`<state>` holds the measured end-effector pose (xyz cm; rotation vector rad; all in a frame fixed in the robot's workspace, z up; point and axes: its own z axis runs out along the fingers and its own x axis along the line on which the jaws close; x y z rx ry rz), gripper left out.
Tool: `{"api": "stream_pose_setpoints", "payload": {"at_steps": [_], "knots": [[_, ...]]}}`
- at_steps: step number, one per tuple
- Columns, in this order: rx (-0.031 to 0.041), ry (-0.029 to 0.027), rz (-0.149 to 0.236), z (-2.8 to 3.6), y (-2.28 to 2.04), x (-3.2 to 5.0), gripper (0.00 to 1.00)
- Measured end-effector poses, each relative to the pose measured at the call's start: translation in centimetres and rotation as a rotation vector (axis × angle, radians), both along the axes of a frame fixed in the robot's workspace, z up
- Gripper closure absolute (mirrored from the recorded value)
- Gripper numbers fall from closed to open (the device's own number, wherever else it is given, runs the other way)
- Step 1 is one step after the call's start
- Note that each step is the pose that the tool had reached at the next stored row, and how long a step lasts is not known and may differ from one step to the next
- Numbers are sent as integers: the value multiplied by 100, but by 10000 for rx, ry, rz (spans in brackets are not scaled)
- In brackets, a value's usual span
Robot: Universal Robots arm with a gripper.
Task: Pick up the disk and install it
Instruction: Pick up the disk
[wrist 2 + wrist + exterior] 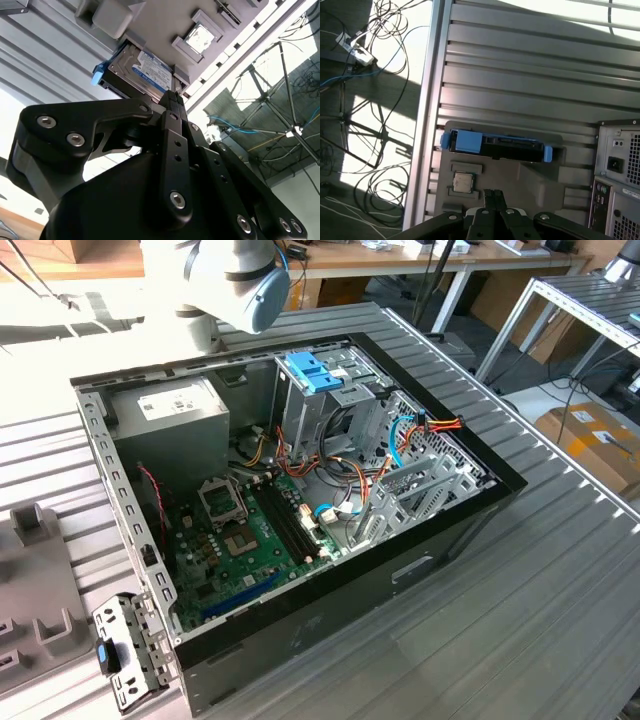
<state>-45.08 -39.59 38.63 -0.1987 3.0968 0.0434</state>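
The disk (141,70), silver with white-and-blue label and blue rails, sits in a grey holder (530,182).

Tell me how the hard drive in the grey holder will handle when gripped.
The hard drive looks rigid: a metal body, so it should not flex. Its smooth metal faces may be slippery; the blue rails likely grip better. Being metal, probably heavy for its size.

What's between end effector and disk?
Just bare grey holder between end effector and disk in the first wrist view; a square chip sits beside that line.
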Motion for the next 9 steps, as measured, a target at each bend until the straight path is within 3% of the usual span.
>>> {"api": "stream_pose_setpoints", "payload": {"at_steps": [9], "knots": [[0,0,701,0,0,0,89]]}}
